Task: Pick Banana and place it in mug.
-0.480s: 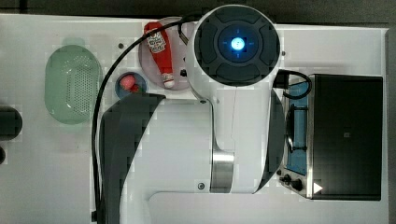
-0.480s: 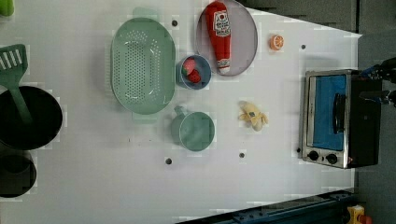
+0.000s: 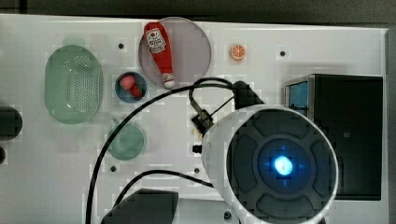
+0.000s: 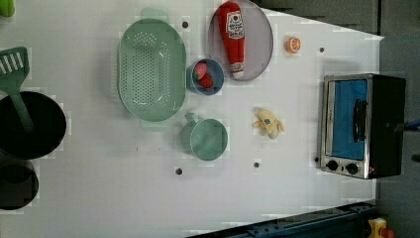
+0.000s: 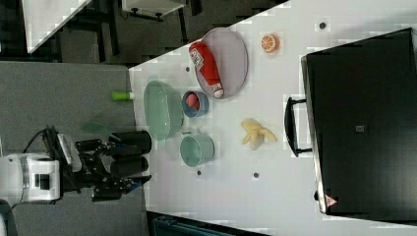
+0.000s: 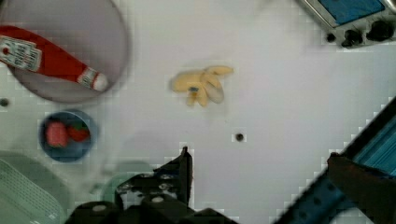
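The pale-yellow banana (image 4: 269,124) lies on the white table between the mug and the toaster oven, also seen as banana (image 5: 255,132) and banana (image 6: 201,84). The dull-green mug (image 4: 205,139) stands upright and empty to the left view's left of it; mug (image 3: 125,140), mug (image 5: 196,150). In the wrist view my gripper (image 6: 261,177) is open, high above the table, with nothing between its fingers; the banana lies ahead of them, apart. In the top view the arm (image 3: 275,163) hides the banana.
A toaster oven (image 4: 361,124) stands at the left view's right. A grey plate (image 4: 257,44) holds a ketchup bottle (image 4: 234,34). Blue bowl (image 4: 205,77) with red fruit, green colander (image 4: 151,69), black pots (image 4: 29,124) and a spatula (image 4: 12,67) lie leftward, the orange slice right of the plate.
In the top view the arm has swung from over the plate toward the lower right, uncovering the plate and orange slice. The banana and mug have not moved.
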`<move>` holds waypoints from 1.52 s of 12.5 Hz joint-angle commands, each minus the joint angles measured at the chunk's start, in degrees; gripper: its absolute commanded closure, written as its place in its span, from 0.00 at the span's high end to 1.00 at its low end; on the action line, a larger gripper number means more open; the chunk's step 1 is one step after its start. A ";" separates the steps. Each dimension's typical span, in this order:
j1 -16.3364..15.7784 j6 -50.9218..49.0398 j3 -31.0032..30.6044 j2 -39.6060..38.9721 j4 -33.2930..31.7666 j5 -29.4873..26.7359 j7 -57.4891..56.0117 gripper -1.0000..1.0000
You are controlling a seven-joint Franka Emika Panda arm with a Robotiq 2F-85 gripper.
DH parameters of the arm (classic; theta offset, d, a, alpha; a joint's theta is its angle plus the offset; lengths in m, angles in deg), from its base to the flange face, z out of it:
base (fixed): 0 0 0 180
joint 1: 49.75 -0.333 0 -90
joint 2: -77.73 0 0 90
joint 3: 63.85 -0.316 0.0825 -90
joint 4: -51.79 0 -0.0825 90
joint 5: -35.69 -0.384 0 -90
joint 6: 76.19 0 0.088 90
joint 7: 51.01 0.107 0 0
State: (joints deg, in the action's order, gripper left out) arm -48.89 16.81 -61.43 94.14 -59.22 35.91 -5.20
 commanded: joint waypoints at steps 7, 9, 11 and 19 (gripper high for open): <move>0.16 32.51 -0.43 -15.83 -22.10 -0.33 -17.59 1.00; 0.18 39.98 -0.42 -20.53 -24.63 0.19 -26.79 1.00; 0.17 45.53 -0.42 -25.49 -25.15 0.27 -36.77 1.00; 0.05 59.60 -0.46 -37.78 -25.94 0.26 -43.65 1.00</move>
State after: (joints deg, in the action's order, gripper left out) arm -48.82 74.75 -62.29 56.82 -85.07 36.94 -45.38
